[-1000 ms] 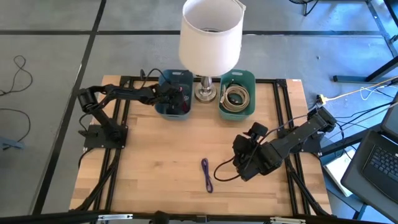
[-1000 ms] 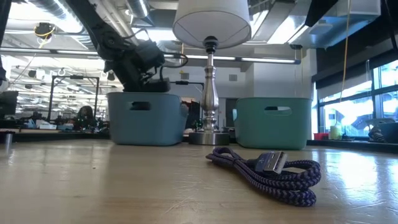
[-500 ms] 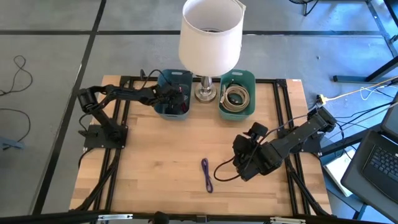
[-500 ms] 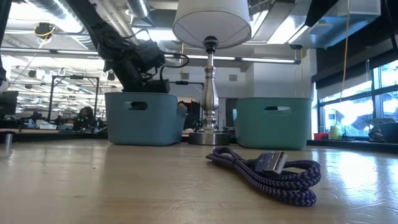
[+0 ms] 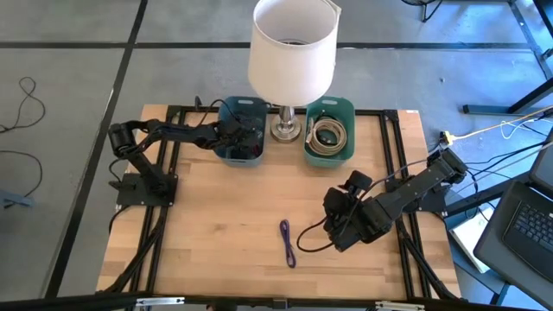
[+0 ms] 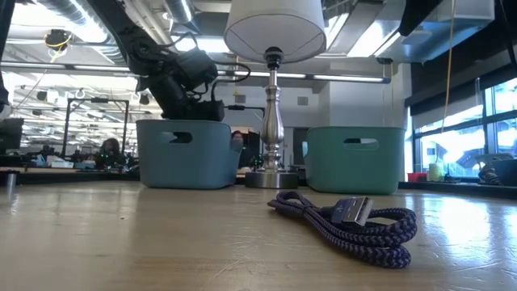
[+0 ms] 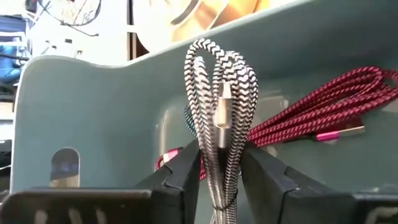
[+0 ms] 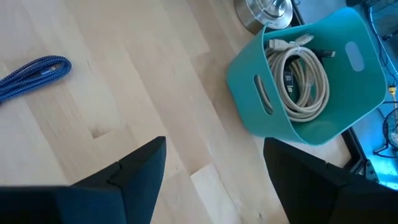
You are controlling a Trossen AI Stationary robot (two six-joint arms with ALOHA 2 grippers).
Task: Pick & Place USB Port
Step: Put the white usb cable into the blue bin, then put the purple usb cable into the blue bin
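Hanging between the left gripper's (image 7: pixel 219 180) two dark fingers (image 7: pixel 180 180), a black-and-white braided cable (image 7: pixel 221 93) stands looped over the blue bin (image 5: pixel 241 142), the fingers close against its sides; whether they clamp it or have let go I cannot tell. Red braided cables (image 7: pixel 323 115) lie inside that bin. Well apart, the right gripper (image 8: pixel 208 168) hovers spread wide over the table (image 5: pixel 216 225), near a purple cable (image 5: pixel 287 242), empty.
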